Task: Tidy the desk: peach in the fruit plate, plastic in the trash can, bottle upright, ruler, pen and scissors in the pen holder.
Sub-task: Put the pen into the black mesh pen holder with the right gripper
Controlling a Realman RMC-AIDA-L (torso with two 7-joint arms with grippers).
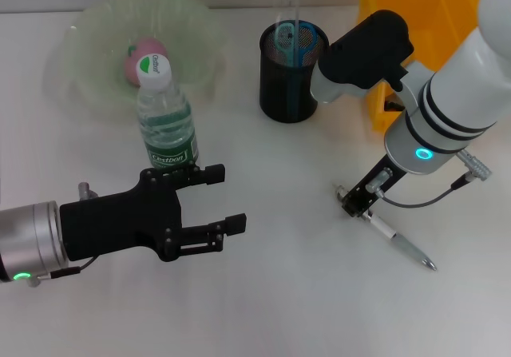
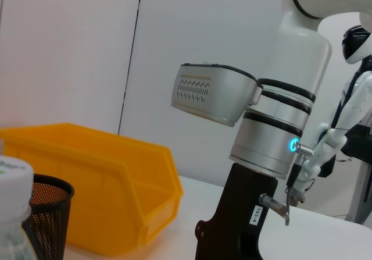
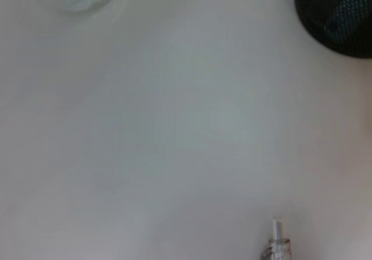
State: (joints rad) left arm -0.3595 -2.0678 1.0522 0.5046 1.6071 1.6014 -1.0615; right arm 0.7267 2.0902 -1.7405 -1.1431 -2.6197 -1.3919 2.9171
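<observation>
You are looking at a robotics lab. Behind the white table [image 1: 263, 309] stands a bare white panelled wall [image 2: 87, 50], and beyond the table's far edge a second white humanoid robot [image 2: 354, 91] waits. On the table, a yellow industrial parts bin [image 2: 110, 184] sits just beside a black mesh pen holder [image 1: 291, 73].

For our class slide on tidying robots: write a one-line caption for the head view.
Right gripper at the pen on the desk; bottle upright, left gripper open beside it.
</observation>
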